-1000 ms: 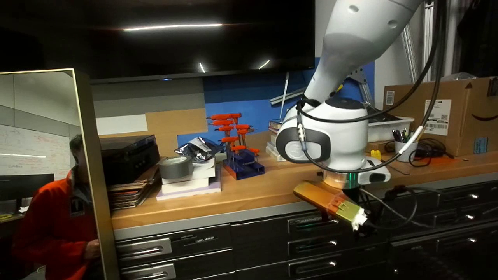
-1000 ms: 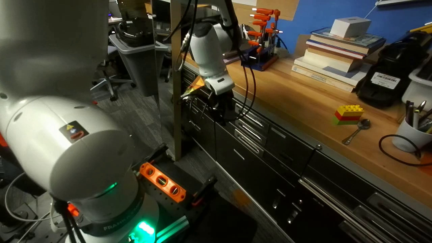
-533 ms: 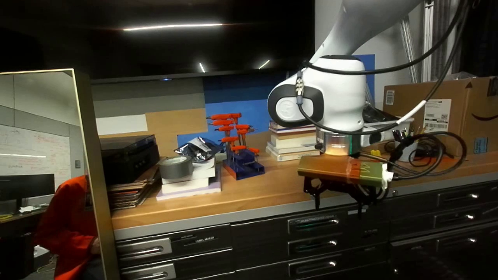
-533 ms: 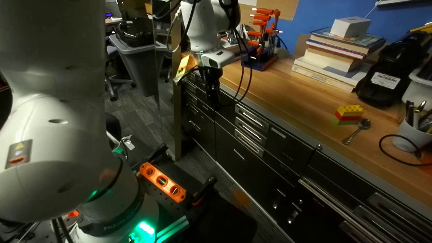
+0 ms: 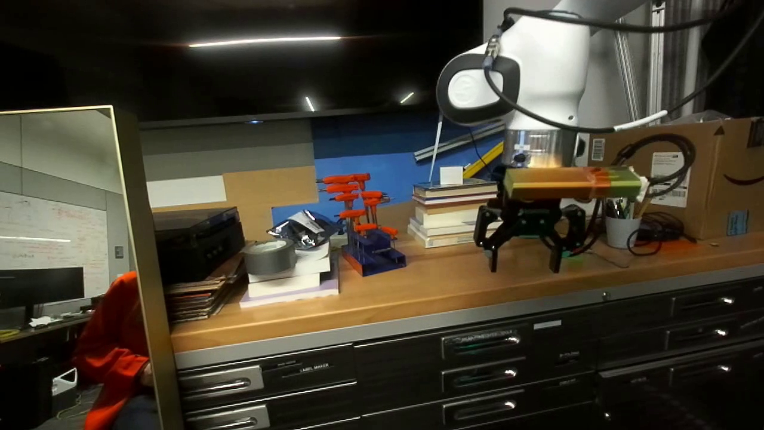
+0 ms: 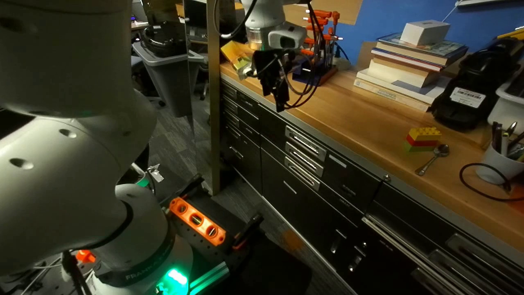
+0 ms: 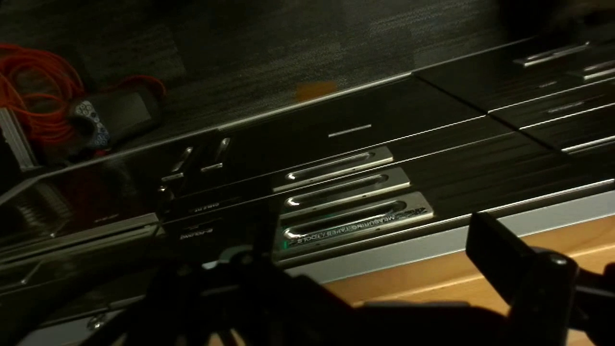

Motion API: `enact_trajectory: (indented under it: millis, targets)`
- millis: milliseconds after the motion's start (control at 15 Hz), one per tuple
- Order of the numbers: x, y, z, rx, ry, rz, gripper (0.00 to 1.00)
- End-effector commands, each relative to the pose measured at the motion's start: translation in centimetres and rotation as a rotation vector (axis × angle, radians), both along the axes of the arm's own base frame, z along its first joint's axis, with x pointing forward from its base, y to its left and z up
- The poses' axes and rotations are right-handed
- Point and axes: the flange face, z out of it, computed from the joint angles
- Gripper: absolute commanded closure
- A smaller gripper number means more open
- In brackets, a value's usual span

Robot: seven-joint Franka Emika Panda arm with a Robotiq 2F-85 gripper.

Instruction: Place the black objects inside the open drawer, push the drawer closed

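In an exterior view, taken as a clock, saw a mirror at nine o'clock, then, toward eight, grey tape on stacked books. Near the hub, noted orange-handled tools. Past three, found the end effector with fingers spread wide, raised near the front of the bench. At four, below the bench, saw the wide, light-edged drawer; could not tell whether open.

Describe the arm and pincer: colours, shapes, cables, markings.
Arm: white, rounded segments, dark-grey joint cap with a white centre. Cable: black, runs outside the arm, part of it white. Dark band at the base lettered FRANKA, green light beside it. Pincer: black, angular, two-fingered. Block above it: orange to green, white at one end.
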Motion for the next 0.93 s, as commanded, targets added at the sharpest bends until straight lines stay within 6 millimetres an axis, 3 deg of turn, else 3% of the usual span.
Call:
enact_trajectory:
  millis: [0,67,133,267,400,867]
  targets:
    - [-0.6,-4.4,4.6,0.051,0.040,0.175,0.00]
    - [-1.1,-5.5,5.5,0.060,0.067,0.219,0.00]
    - [-0.8,-3.6,3.5,0.005,0.038,0.135,0.00]
    - [-0.9,-5.6,4.5,0.026,0.041,0.177,0.00]
    - [-0.9,-6.2,4.3,0.050,0.041,0.191,0.00]
    - [-0.9,-5.5,4.3,0.059,0.040,0.211,0.00]
